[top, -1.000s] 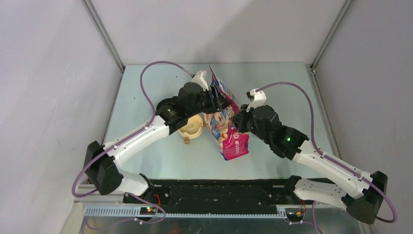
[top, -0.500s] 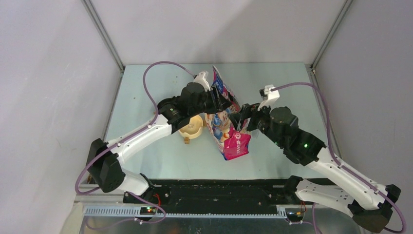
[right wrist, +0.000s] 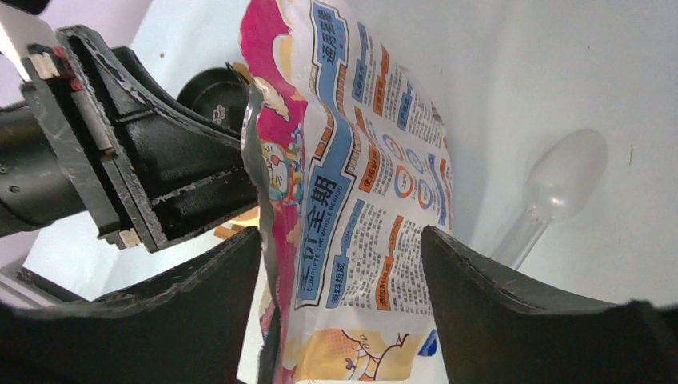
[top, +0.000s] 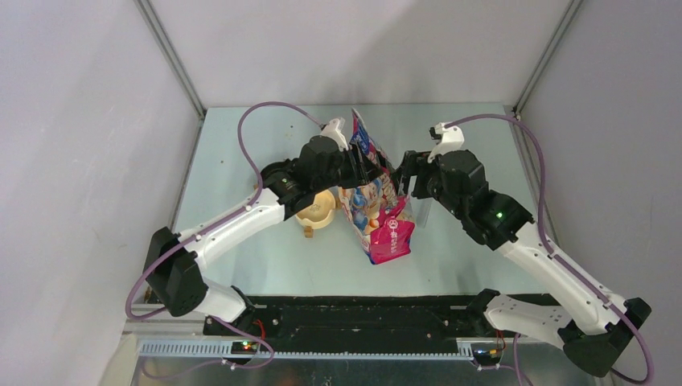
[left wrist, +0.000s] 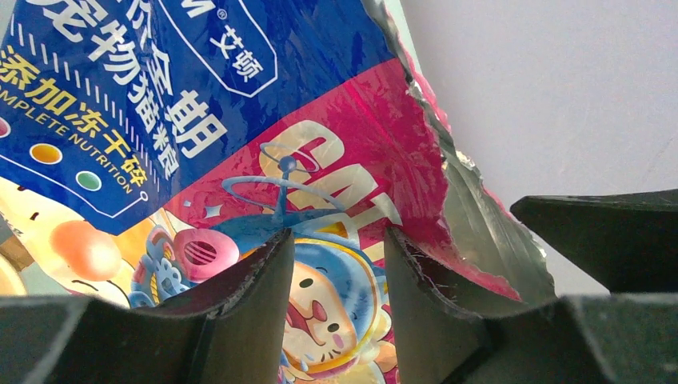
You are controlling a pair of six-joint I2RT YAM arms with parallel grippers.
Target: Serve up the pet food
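The glossy blue-and-pink cat bag (top: 375, 211) stands tilted mid-table with its torn top up. No pet food shows; the bag's inside is hidden. My left gripper (top: 370, 166) is at the bag's upper edge. In the left wrist view, the left gripper (left wrist: 340, 236) has its jaws partly apart, and the bag's printed face (left wrist: 240, 128) fills the gap behind them. My right gripper (top: 405, 178) hangs open beside the bag's right side. The right wrist view shows the right gripper (right wrist: 342, 232) framing the bag's back (right wrist: 360, 176) without touching it.
A cream bowl (top: 317, 209) sits left of the bag, partly under my left arm. On the table right of the bag lies a clear plastic scoop (top: 424, 211), also seen in the right wrist view (right wrist: 560, 180). Grey walls enclose the table.
My right gripper opened, let go of the bag's side, and drew back up and to the right. The left gripper and the bag stayed nearly still.
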